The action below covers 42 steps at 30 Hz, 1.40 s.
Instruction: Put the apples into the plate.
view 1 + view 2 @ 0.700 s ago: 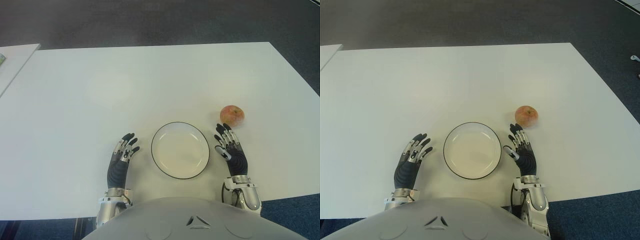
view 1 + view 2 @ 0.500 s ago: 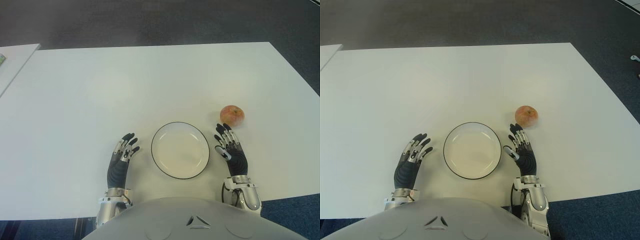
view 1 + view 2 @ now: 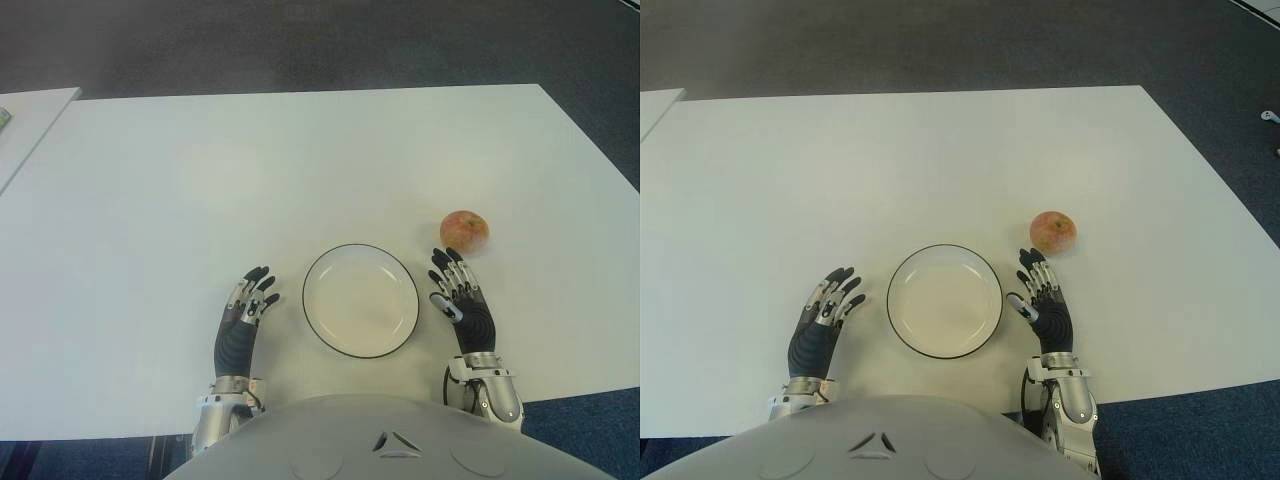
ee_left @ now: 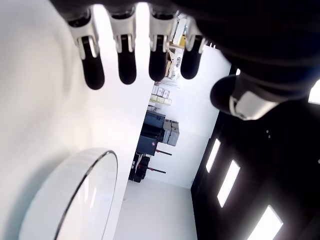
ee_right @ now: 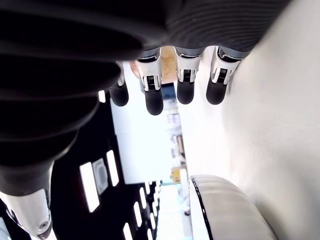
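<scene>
One red-yellow apple point(image 3: 464, 232) sits on the white table point(image 3: 300, 170), to the right of and a little beyond the white, dark-rimmed plate point(image 3: 361, 300), which holds nothing. My right hand point(image 3: 458, 293) is held on edge above the table, open, just right of the plate, its fingertips a short way short of the apple. On the plate's left side my left hand point(image 3: 245, 308) is open with fingers spread and holds nothing. The plate's rim point(image 4: 85, 185) shows in the left wrist view and the plate rim point(image 5: 220, 210) in the right wrist view.
A second white table's corner point(image 3: 30, 120) shows at the far left. Dark carpet point(image 3: 320, 40) lies beyond the table's far edge. My torso point(image 3: 380, 440) covers the near edge.
</scene>
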Each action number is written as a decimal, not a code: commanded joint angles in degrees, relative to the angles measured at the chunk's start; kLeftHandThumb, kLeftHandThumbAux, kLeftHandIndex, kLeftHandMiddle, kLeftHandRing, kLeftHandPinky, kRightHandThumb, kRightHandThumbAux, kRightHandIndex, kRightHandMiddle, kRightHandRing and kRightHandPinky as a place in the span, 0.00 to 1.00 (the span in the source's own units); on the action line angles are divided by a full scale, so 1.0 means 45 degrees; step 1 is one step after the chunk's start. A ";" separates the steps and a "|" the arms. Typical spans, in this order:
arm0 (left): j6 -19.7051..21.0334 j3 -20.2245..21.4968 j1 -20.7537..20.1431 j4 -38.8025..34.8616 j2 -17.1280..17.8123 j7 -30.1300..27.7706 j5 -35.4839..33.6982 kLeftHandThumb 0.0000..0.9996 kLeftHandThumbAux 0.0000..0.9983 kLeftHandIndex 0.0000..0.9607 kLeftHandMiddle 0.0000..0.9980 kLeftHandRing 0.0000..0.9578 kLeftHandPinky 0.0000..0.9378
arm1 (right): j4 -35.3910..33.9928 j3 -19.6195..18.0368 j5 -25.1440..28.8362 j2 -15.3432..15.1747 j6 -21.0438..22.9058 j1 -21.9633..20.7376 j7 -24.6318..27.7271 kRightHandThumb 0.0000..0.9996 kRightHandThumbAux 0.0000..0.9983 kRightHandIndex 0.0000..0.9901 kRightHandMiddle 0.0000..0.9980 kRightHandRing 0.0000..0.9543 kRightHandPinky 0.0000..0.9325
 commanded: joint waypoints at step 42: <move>0.0016 0.0190 -0.0443 0.0453 -0.0144 -0.0170 -0.0203 0.23 0.47 0.20 0.17 0.20 0.29 | -0.4238 -0.4001 -0.9711 -0.3784 -0.3968 -0.2109 -0.3867 0.36 0.54 0.12 0.13 0.08 0.03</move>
